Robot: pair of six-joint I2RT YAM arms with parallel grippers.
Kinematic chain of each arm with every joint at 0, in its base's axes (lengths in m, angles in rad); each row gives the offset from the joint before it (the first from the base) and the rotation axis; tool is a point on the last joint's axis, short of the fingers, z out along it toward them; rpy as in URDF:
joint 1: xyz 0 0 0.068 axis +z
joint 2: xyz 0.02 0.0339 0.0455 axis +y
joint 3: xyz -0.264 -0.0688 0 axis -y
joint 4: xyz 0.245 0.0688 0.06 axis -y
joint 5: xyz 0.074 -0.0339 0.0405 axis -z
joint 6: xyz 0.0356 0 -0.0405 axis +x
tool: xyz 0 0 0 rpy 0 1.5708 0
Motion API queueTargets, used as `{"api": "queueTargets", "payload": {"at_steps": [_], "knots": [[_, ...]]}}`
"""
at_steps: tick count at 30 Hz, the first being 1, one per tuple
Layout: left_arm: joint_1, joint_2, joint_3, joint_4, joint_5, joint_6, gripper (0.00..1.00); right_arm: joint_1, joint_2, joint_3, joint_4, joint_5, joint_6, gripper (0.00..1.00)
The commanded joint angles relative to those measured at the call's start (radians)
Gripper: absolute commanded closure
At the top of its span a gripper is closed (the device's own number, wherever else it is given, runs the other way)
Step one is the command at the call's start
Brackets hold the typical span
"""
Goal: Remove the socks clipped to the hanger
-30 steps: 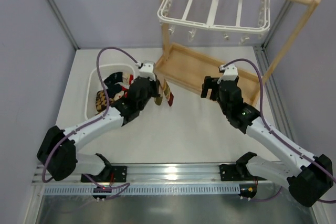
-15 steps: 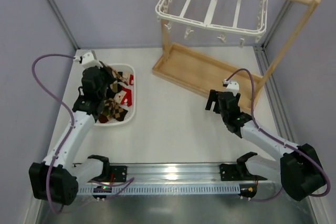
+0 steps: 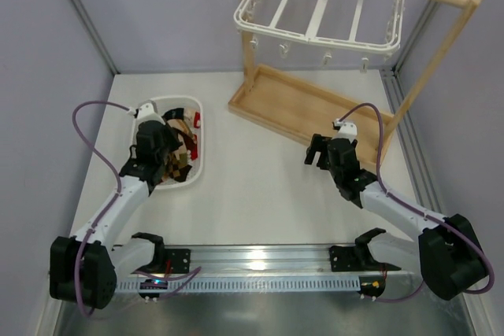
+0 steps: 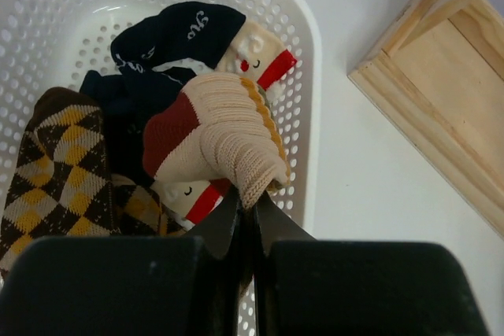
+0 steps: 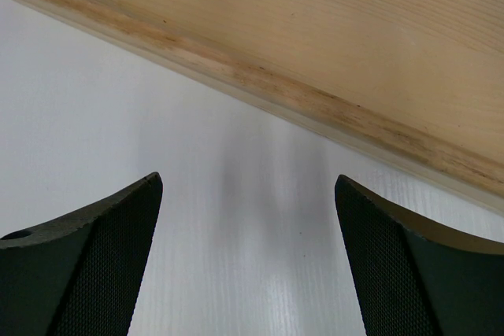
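Several socks (image 4: pixel 177 33) lie heaped in the white basket (image 4: pixel 303 45) on the left of the table (image 3: pixel 260 194). Over them, the left gripper (image 4: pixel 248 202) is pinched tight on the cuff of a cream sock (image 4: pixel 228 135) with a red heel. To the right, the right gripper (image 5: pixel 248 182) hovers spread wide, holding nothing, just near of the wooden stand (image 5: pixel 315 37). The hanger (image 3: pixel 321 5) hangs from the stand's top rail.

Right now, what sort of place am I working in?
Probably a robot test cell staged for laundry: plain grey panel walls, a white drying hanger on a wooden stand, and a basket holding socks.
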Motion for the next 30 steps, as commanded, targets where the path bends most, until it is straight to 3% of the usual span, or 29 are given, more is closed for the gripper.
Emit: {"api": "queueTargets", "payload": {"at_steps": [1, 5, 6, 7, 10, 30], "knots": [[-0.003, 0.008, 0.019, 0.053, 0.019, 0.006, 1.00, -0.003, -0.033, -0.005, 0.049, 0.002, 0.015, 0.10], [-0.003, 0.028, 0.007, 0.031, 0.002, 0.014, 0.99, -0.003, -0.051, -0.012, 0.046, -0.001, 0.018, 0.10], [-0.003, 0.025, 0.004, 0.033, 0.001, 0.014, 0.89, -0.003, -0.053, -0.012, 0.047, -0.002, 0.018, 0.10], [-0.003, 0.025, -0.010, 0.033, 0.001, 0.015, 0.48, -0.003, -0.054, -0.012, 0.044, -0.004, 0.020, 0.10], [-0.003, 0.007, -0.023, 0.030, -0.013, 0.008, 0.01, -0.005, -0.050, -0.009, 0.040, -0.004, 0.017, 0.10], [-0.004, -0.042, -0.082, 0.077, -0.056, 0.028, 0.00, -0.005, -0.050, -0.029, 0.070, 0.001, -0.031, 0.10]]}}
